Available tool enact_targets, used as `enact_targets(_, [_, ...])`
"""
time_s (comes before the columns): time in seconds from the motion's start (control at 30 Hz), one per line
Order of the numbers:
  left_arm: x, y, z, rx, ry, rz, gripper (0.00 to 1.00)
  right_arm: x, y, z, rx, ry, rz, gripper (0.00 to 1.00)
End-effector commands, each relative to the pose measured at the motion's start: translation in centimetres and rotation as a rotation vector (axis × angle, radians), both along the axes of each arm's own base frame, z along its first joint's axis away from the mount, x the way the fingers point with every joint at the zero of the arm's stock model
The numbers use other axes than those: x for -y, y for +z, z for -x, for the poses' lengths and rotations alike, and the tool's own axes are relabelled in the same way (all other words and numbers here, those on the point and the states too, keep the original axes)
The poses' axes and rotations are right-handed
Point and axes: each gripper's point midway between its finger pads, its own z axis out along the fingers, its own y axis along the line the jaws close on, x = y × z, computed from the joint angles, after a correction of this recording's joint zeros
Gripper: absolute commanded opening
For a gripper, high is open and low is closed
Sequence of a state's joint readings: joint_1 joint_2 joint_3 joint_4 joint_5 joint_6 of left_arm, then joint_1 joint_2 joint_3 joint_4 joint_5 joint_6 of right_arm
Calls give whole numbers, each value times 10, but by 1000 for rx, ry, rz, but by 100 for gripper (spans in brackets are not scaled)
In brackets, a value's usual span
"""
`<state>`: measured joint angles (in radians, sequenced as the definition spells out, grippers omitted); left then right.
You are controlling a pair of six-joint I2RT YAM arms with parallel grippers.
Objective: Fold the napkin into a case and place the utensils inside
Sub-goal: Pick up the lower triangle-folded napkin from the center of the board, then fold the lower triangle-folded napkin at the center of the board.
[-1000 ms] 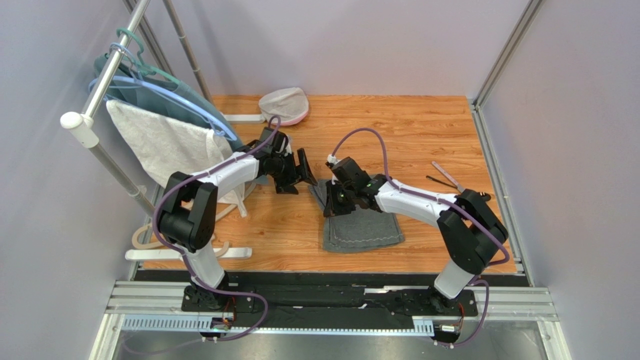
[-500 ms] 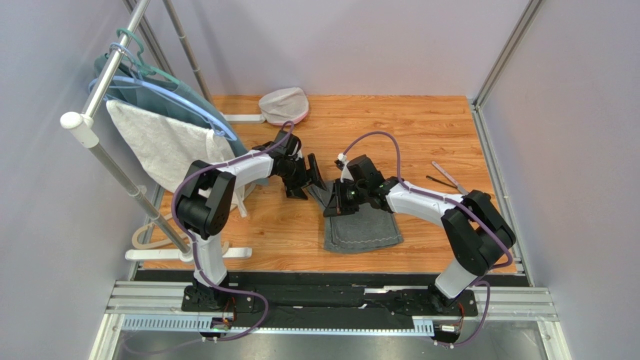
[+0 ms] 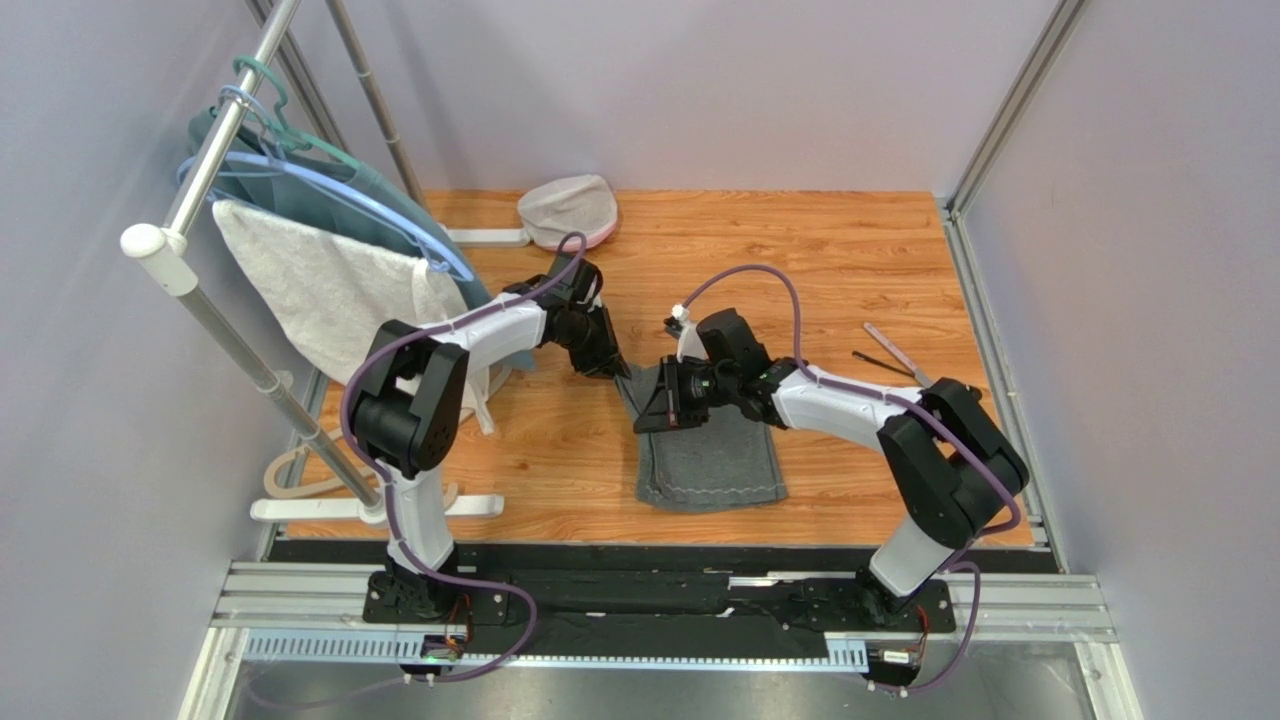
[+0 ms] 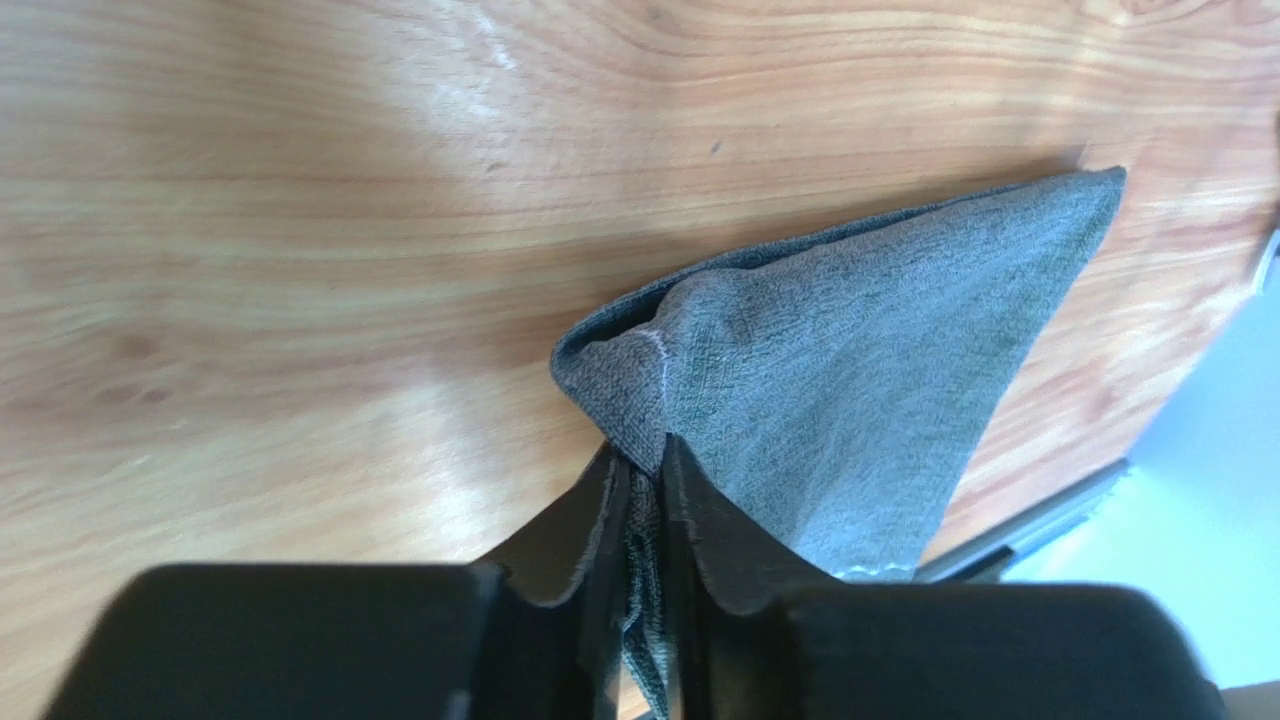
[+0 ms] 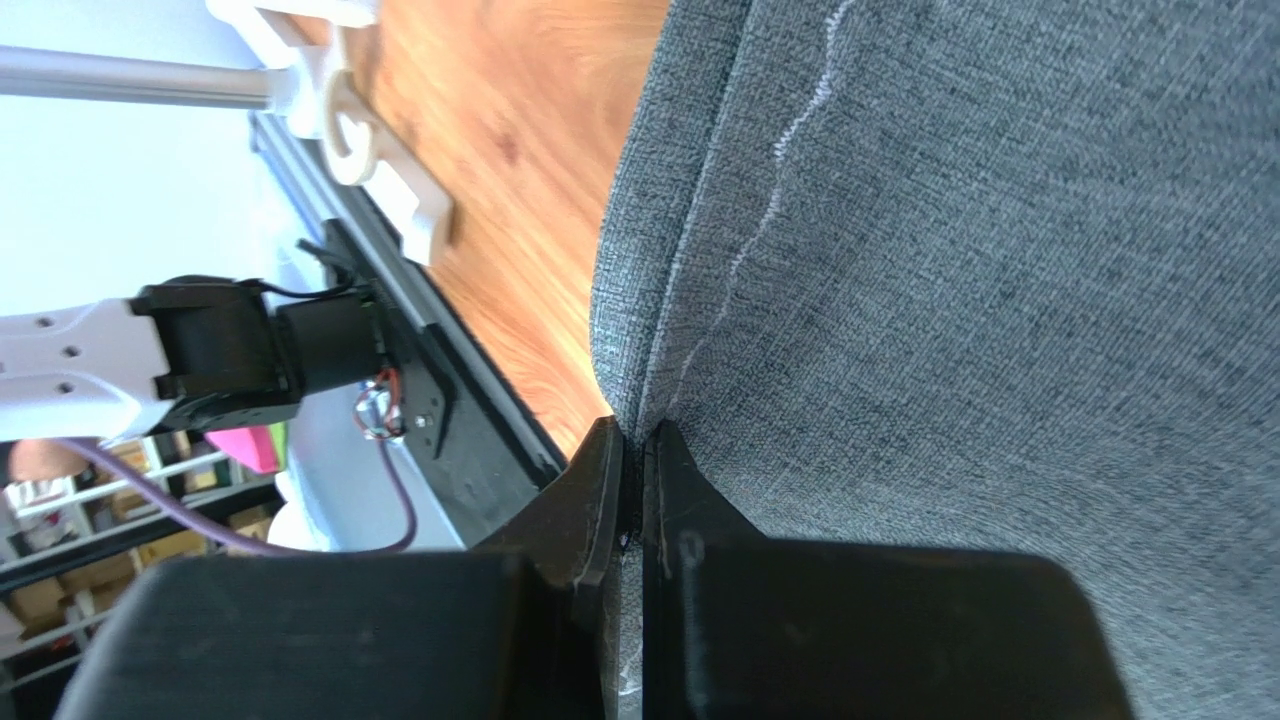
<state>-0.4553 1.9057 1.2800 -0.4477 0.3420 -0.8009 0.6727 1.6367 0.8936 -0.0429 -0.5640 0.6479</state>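
The dark grey napkin (image 3: 711,455) lies folded on the wooden table, its far left corner lifted. My left gripper (image 3: 613,365) is shut on that corner; in the left wrist view the napkin (image 4: 842,360) bunches between the black fingers (image 4: 601,518) of the left gripper (image 4: 640,468). My right gripper (image 3: 666,405) is shut on the napkin's left edge just nearer, and the right wrist view shows the napkin (image 5: 962,300) pinched in the right gripper (image 5: 633,444). The utensils (image 3: 893,354), one silver and one black, lie at the far right of the table.
A white towel (image 3: 319,290) and a teal garment (image 3: 388,192) hang from hangers on a rack (image 3: 193,192) at the left. A white and pink cloth cap (image 3: 570,210) sits at the back. The rack's white foot (image 3: 376,507) lies front left.
My left gripper came down to the right onto the napkin's far left corner and closed on it. The right gripper and the napkin shifted a little left.
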Motion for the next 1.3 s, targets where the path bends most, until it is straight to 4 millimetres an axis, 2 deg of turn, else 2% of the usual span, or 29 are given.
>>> enact_targets(0.0, [-21,32,-6,110,18,-78,9,-17,14,4,0,59,-118,0])
enact_targets(0.1, [-26,40,-5,139,34,-102,0,-22,15,10,-26,85,-159,0])
enact_targets(0.17, [-26,47,-7,162,47,-118,0,-26,20,14,-33,96,-204,0])
enact_targets(0.27, [-17,60,-10,207,55,-162,0,-20,12,20,-46,94,-205,0])
enact_targets(0.4, [-2,72,-11,250,51,-261,0,1,-8,30,-110,63,-196,0])
enact_targets(0.43, [4,64,-10,242,43,-299,0,5,-10,30,-112,53,-202,0])
enact_targets(0.47, [7,71,-11,239,51,-311,0,9,-11,31,-123,48,-205,0])
enact_targets(0.53, [15,64,-11,232,47,-360,0,22,-16,31,-144,22,-211,0])
enact_targets(0.57, [18,69,-12,239,58,-368,0,26,-17,32,-156,23,-218,0])
enact_targets(0.7, [24,65,-18,249,94,-416,0,47,-26,35,-203,-20,-228,0])
enact_targets(0.73, [25,57,-18,236,93,-430,0,50,-28,35,-211,-23,-225,0])
enact_targets(0.8, [29,59,-22,230,102,-429,0,59,-35,37,-241,-38,-203,0])
enact_targets(0.93, [43,56,-27,237,99,-433,0,69,-42,38,-259,-42,-187,0])
enact_targets(1.27, [54,54,-33,264,124,-471,0,93,-58,38,-281,-56,-138,0])
